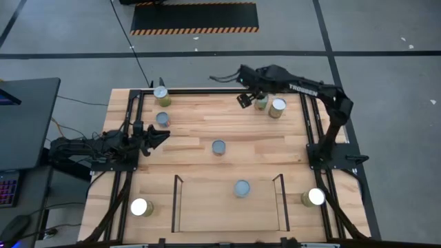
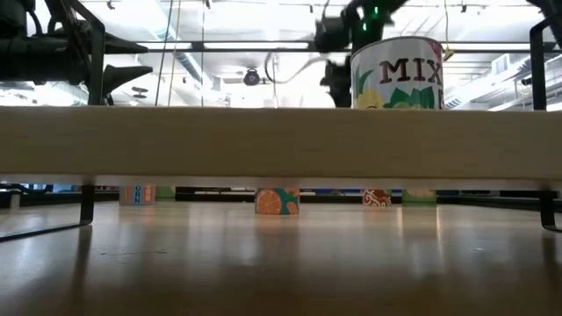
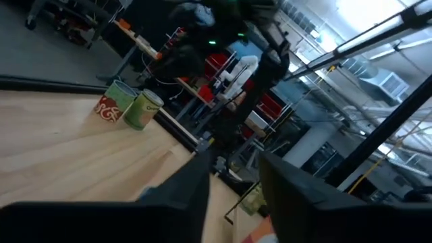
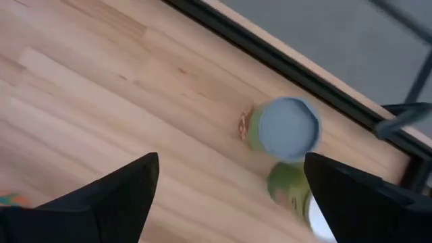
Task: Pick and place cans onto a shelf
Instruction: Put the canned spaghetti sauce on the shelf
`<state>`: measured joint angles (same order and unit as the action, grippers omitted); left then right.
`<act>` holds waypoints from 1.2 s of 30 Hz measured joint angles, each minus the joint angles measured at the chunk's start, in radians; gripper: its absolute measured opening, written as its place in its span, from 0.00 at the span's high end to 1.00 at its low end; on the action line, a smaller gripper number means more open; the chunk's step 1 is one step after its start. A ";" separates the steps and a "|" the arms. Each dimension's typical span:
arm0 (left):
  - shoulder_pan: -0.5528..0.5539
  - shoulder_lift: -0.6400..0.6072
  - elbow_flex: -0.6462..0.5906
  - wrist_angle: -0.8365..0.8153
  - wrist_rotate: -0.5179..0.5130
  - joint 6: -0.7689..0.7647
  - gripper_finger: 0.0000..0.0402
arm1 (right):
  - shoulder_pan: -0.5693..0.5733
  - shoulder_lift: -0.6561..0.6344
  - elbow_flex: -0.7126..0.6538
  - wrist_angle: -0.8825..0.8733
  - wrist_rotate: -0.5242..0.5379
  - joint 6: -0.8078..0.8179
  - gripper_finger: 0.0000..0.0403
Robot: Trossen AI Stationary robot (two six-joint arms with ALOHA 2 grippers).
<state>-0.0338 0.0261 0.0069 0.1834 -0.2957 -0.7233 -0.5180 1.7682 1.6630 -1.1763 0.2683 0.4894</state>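
**Q:** Right claw status?

**A:** I log the right gripper (image 1: 249, 96) at the table's far edge, raised off the light-wood tabletop (image 1: 262, 138). In its wrist view the two dark fingers (image 4: 115, 196) are spread wide with nothing between them. Directly under and just ahead of that claw stands a small olive-sided tin with a dull grey-blue round top (image 4: 287, 130); touching it on the side away from the left arm is a second olive tin with a bright white top (image 1: 277, 107).

**Q:** And the left?

**A:** The left gripper (image 1: 160, 137) hangs near its own side of the table, fingers (image 3: 192, 185) parted, holding nothing. A grey-topped can (image 1: 162, 119) sits just beyond its tip; another can (image 1: 160, 94) stands farther off at the far corner. A grey-topped tin (image 1: 218, 147) sits mid-table, well out in front of that claw.

**Q:** Shelf?

**A:** The small light-wood shelf bay edged with thin black rods (image 1: 178, 200) is at the near edge — well apart from both claws. One grey-topped can (image 1: 242, 188) already stands on it. Two white-topped tins flank it outside the rods — one (image 1: 141, 207) on the left arm's side, one (image 1: 314, 198) on the right's.
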 joint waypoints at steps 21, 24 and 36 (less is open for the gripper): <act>0.000 0.000 0.000 -0.001 -0.201 -0.051 0.38 | -0.137 0.014 -0.247 0.269 0.049 0.377 0.06; 0.000 0.000 0.000 -0.001 -0.201 -0.051 0.38 | -0.138 0.014 -0.261 0.249 0.102 0.447 0.06; 0.000 0.000 0.000 0.000 -0.198 -0.051 0.38 | -0.190 0.088 -0.261 0.286 0.064 0.545 0.07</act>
<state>-0.0338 0.0257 0.0070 0.1829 -0.4933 -0.7746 -0.7085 1.8564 1.4017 -0.8901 0.3320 1.0345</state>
